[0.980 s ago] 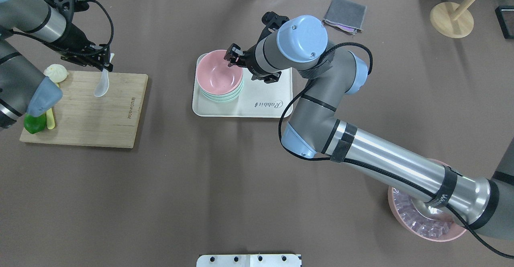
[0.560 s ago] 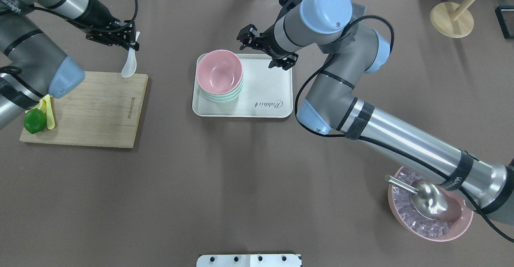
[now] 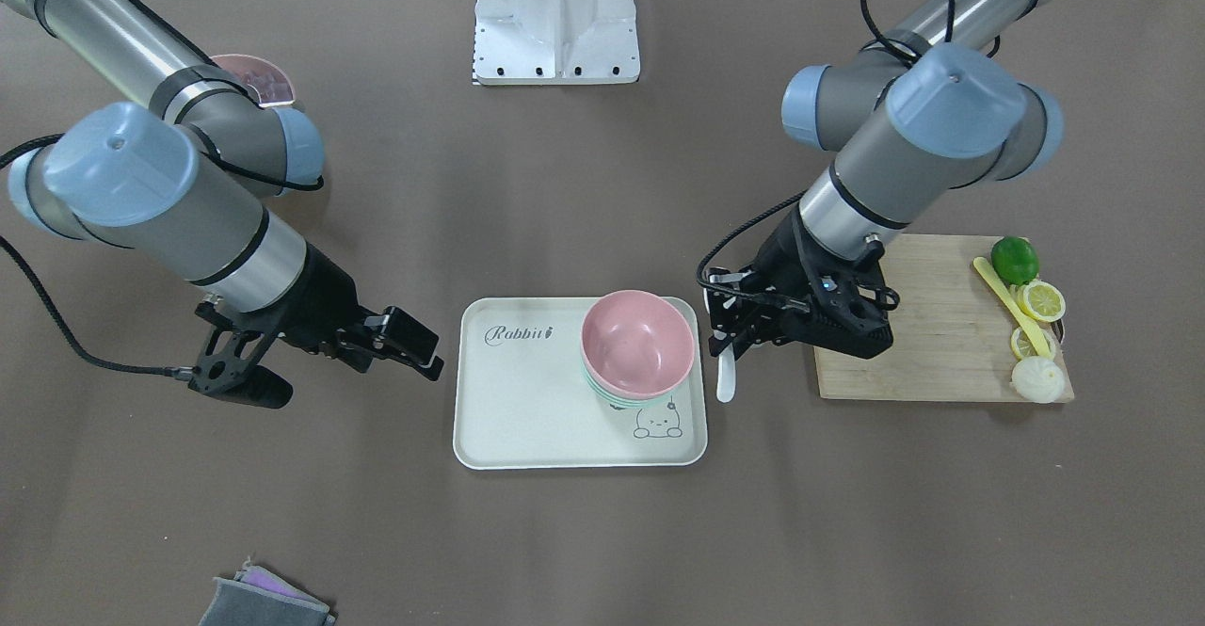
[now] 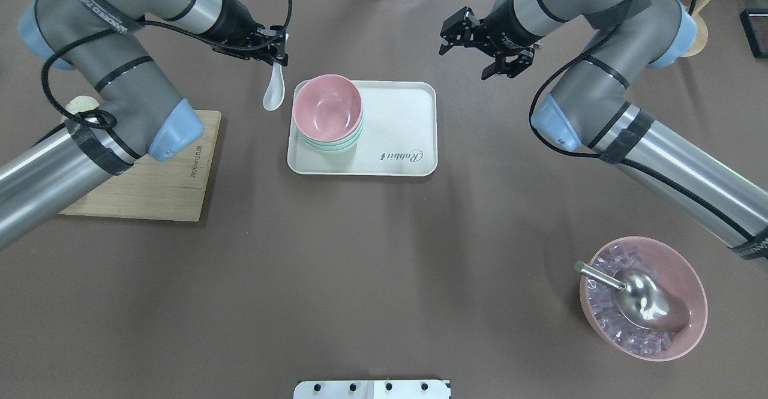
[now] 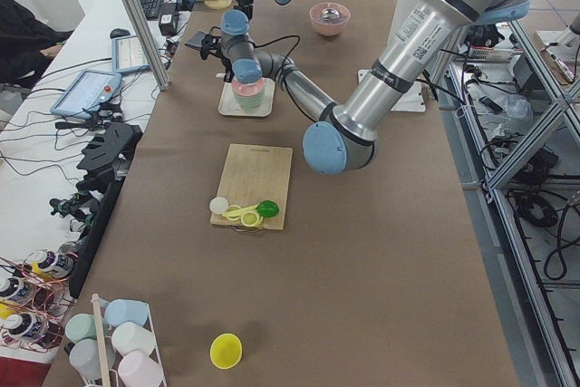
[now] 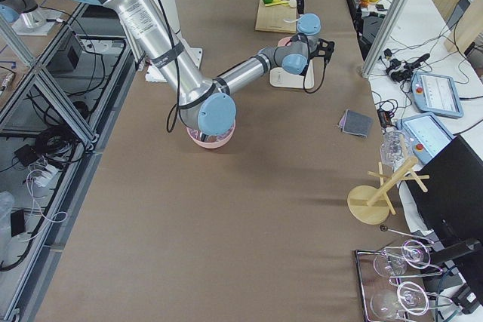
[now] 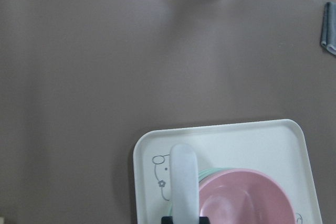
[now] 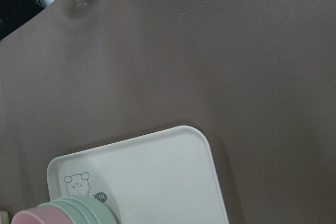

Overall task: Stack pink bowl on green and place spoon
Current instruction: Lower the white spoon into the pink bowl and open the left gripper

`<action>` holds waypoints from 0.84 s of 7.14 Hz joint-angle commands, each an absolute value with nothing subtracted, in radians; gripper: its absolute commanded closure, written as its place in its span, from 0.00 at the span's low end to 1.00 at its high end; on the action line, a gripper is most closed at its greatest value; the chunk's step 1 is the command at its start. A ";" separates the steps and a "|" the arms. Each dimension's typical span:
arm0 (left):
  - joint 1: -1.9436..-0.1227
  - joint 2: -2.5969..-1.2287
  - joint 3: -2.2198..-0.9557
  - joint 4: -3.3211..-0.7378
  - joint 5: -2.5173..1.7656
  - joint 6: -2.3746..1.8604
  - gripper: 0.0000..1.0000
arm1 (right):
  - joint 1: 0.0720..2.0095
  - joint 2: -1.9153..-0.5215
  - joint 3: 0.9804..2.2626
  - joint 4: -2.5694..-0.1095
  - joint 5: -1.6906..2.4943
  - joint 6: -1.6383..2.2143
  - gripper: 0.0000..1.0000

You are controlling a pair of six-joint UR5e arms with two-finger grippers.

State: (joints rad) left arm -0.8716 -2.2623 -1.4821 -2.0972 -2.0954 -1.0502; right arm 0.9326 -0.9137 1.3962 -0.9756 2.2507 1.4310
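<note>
White spoon (image 4: 273, 92) pinched in left pincer (image 4: 277, 58) beside pink bowl (image 4: 327, 108), right pincer (image 4: 447, 38) spread wide

Pink bowl (image 4: 327, 106): matte pale pink, plain. Green bowls (image 4: 330, 147): pale mint. Soup spoon (image 4: 273, 94): glossy white. Tray (image 4: 396, 117): cream, grey bear drawing, "Rabbit" script. Desk (image 4: 360, 237): brown. Cutting board (image 4: 174, 189): light wood grain.

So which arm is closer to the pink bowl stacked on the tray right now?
Left. The left end effector, shut on the spoon, hangs just beside the pink bowl; the right end effector, open, is farther off, beyond the tray on the other side.
</note>
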 commanded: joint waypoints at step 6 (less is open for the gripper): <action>-0.795 -2.333 -1.414 -2.177 -1.962 -1.126 0.43 | 0.968 -0.979 1.405 -0.974 2.298 1.364 0.00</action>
State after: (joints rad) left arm -0.7936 -2.3261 -1.4169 -2.1762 -1.9653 -1.1260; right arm 0.9679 -0.9678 1.4011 -0.9741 2.2975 1.3741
